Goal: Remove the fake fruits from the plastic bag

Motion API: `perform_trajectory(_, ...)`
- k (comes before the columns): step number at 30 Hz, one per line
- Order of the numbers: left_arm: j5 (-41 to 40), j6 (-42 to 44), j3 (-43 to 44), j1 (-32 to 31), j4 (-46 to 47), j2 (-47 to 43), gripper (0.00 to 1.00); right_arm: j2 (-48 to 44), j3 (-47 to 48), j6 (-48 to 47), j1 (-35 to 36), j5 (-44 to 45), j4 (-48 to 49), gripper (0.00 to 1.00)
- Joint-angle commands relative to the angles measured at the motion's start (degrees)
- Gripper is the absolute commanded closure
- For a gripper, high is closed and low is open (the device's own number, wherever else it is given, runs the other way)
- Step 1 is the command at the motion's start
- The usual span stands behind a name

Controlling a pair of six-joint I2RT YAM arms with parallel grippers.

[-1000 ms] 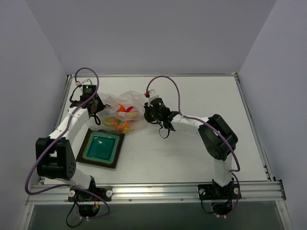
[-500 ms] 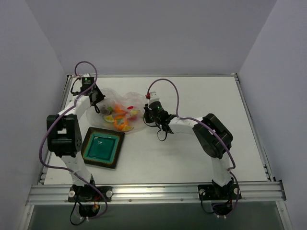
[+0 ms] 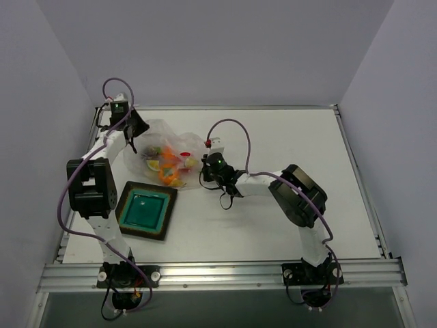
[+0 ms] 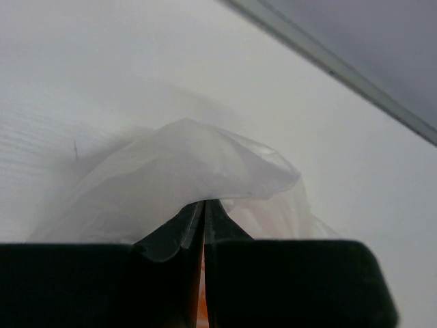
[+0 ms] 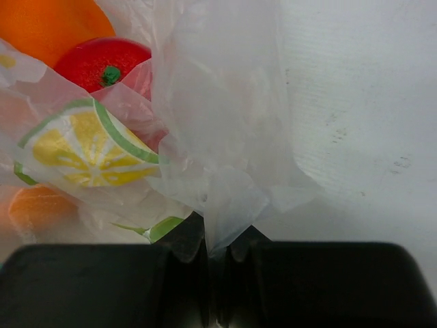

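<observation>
The plastic bag (image 3: 171, 147), clear film with citrus slice prints, lies at the back left of the table. Several fake fruits (image 3: 166, 171) show through it, orange and red. My left gripper (image 3: 134, 131) is shut on the bag's far left film (image 4: 198, 171). My right gripper (image 3: 207, 169) is shut on the bag's right edge (image 5: 218, 171). In the right wrist view a red fruit with green calyx (image 5: 102, 65) and an orange fruit (image 5: 48, 24) sit inside the bag beside a slice print.
A square teal dish with dark rim (image 3: 143, 210) lies on the table just in front of the bag. The table's back rail (image 4: 328, 61) runs behind the left gripper.
My left gripper has moved toward the back left corner with the bag's film. My right gripper has moved left and nearer. The bag has shifted and the fruits have gathered toward its near side.
</observation>
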Motion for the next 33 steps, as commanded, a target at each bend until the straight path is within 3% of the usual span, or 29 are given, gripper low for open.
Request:
perform_trajectory(1, 1.6, -0.3, 9.6, -1.8, 1.6, -2.4, 0.97, -7.4, 0.1, 0.5, -0.6, 5.0, -1.4, 1.00)
perform_trajectory(5, 0.7, -1.3, 7.0, -3.3, 3.1, -3.4, 0.98, -10.3, -0.6, 0.5, -0.3, 4.3, -3.3, 0.98)
perform_trajectory(9, 4.8, -2.9, 4.4, -2.7, 10.5, -0.9, 0.98, -7.1, -5.1, 3.8, -0.2, 3.8, 1.7, 0.98)
perform_trajectory(15, 5.9, -0.9, 4.6, -2.8, 7.3, 0.1, 0.95, -5.0, -6.4, 4.6, -0.6, 2.8, 4.9, 0.98)
perform_trajectory(18, 4.2, 0.0, 3.4, -0.8, 4.1, -5.8, 0.53, -6.2, -4.8, 2.8, -0.7, 2.5, 3.8, 0.97)
perform_trajectory(19, 1.9, 0.4, 2.9, -0.8, 1.2, -9.4, 0.31, -6.5, -4.4, 2.5, -0.7, 2.4, 3.4, 0.97)
perform_trajectory(22, -1.0, -0.6, -0.4, -1.0, -2.9, -18.3, 0.11, -7.0, -3.9, 2.3, -0.8, 2.4, 3.0, 0.96)
perform_trajectory(25, -5.9, -0.1, -5.6, -1.8, -7.5, -27.2, 0.09, -6.9, -3.5, 2.4, -0.9, 2.1, 2.3, 0.96)
perform_trajectory(28, -12.8, 2.1, -10.6, -9.6, -12.5, -33.2, 0.08, -6.8, -3.3, 3.0, -0.9, 0.9, 2.0, 0.96)
perform_trajectory(29, -14.8, 2.0, -13.3, -13.1, -13.4, -34.0, 0.07, -6.6, -2.9, 2.9, -0.9, 0.9, 1.8, 0.96)
perform_trajectory(33, -17.4, 0.6, -17.1, -15.7, -12.6, -33.6, 0.07, -7.1, -2.8, 2.6, -0.9, 0.7, 0.8, 0.95)
